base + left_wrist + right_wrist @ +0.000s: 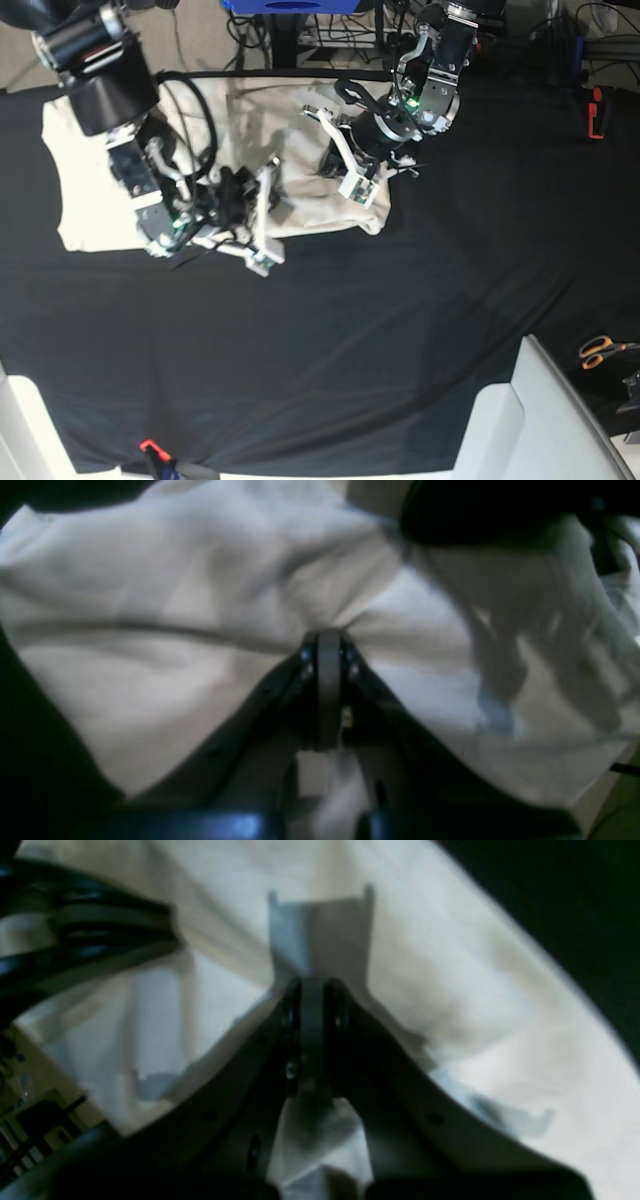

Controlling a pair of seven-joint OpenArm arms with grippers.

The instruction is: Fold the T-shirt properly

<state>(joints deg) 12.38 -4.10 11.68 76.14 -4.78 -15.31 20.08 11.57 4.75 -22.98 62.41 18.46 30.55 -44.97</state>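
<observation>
The cream T-shirt (90, 190) lies partly bunched on the black tablecloth (400, 320) at the upper left of the base view. My left gripper (357, 186) is at the shirt's right edge. In the left wrist view its fingers (328, 645) are shut, with T-shirt cloth (150, 580) puckering at the tips. My right gripper (263, 255) is at the shirt's front edge. In the right wrist view its fingers (311, 990) are shut on the T-shirt (450, 965), and cloth also shows between the finger bases.
Orange-handled scissors (600, 350) lie at the right edge. A red object (596, 110) sits at the far right. A white panel (530, 420) stands at the bottom right. A red clip (150, 447) is at the front edge. The other arm (75, 925) is close by.
</observation>
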